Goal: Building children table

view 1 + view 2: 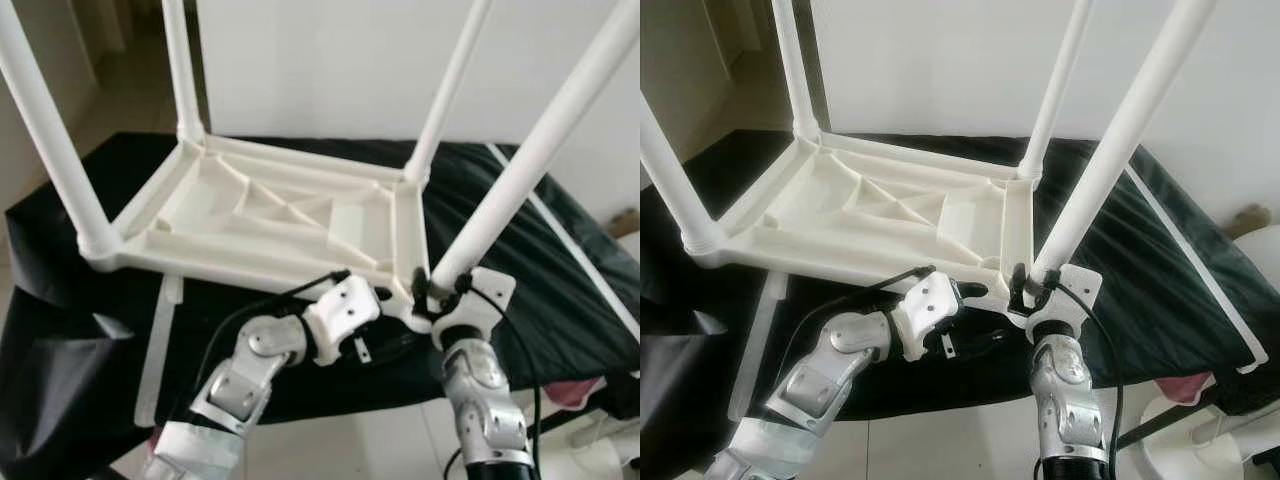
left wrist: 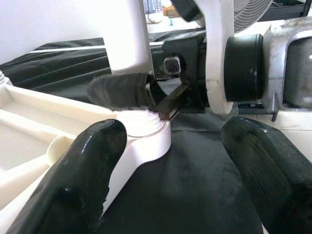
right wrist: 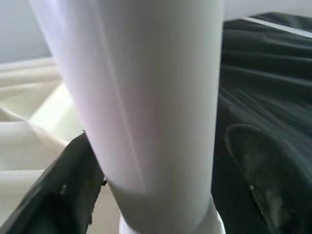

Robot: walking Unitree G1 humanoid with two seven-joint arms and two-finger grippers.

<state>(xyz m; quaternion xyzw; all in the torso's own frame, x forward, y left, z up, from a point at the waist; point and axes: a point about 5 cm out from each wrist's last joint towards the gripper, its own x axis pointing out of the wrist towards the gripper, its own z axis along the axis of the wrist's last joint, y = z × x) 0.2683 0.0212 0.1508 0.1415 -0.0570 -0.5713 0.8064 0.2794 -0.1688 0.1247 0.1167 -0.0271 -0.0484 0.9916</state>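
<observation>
A white plastic children's table (image 1: 270,215) lies upside down on a black cloth, its legs pointing up. At the near right corner, my right gripper (image 1: 440,290) is open around the base of the near right leg (image 1: 530,160). In the right wrist view that leg (image 3: 146,97) stands between the two black fingers (image 3: 63,190). My left gripper (image 1: 975,330) reaches in low from the left and is open. In the left wrist view its fingers (image 2: 83,170) flank the white corner socket (image 2: 146,136) without closing on it.
A loose white strip (image 1: 160,350) lies on the cloth (image 1: 60,300) at the near left, and a long white bar (image 1: 570,250) runs along the right side. A white fan (image 1: 1210,440) stands on the floor at the lower right. A wall rises behind.
</observation>
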